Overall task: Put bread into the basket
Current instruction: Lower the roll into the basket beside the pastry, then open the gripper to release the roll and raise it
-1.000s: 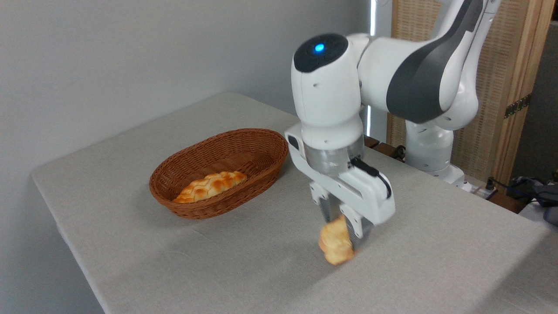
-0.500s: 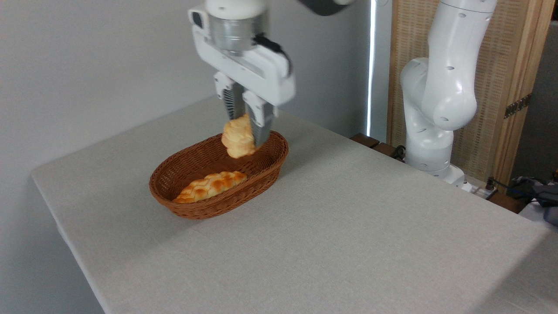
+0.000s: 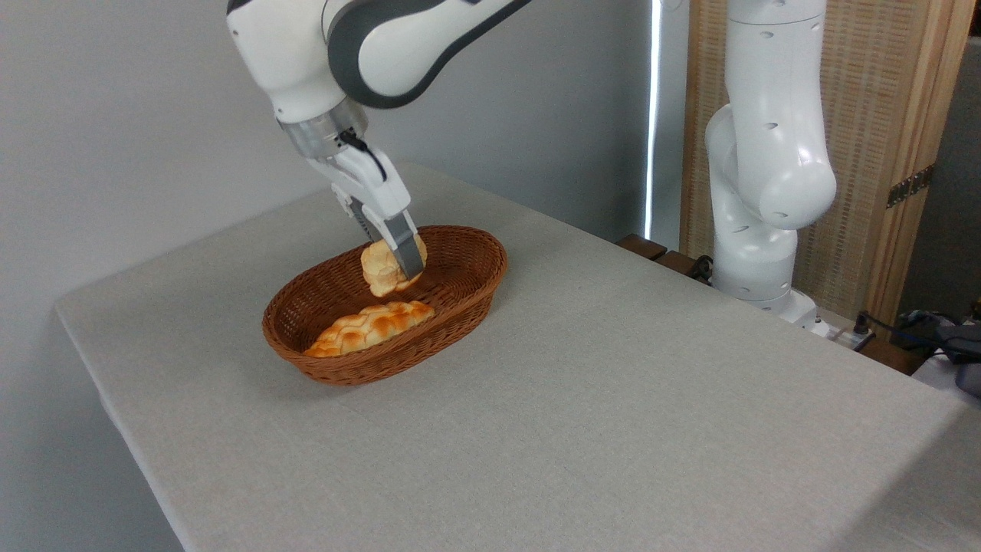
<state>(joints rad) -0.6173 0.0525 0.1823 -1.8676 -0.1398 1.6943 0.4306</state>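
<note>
The bread [image 3: 381,269], a small pale golden bun with layered sides, hangs on edge inside the oval brown wicker basket [image 3: 460,287], low over its middle. My gripper [image 3: 395,264] reaches down from the upper left, tilted, and is shut on the bun. One grey finger [image 3: 406,249] shows in front of the bun; the other is hidden behind it. Whether the bun touches the basket floor I cannot tell.
A long braided orange-brown loaf [image 3: 370,326] lies in the near half of the basket, just below the bun. The grey cloth-covered table [image 3: 613,399] spreads to the right and front. The arm's white base [image 3: 755,261] stands at the back right edge.
The gripper carried the bun from low over the table's front right, up and left over the basket, then tilted and lowered it inside.
</note>
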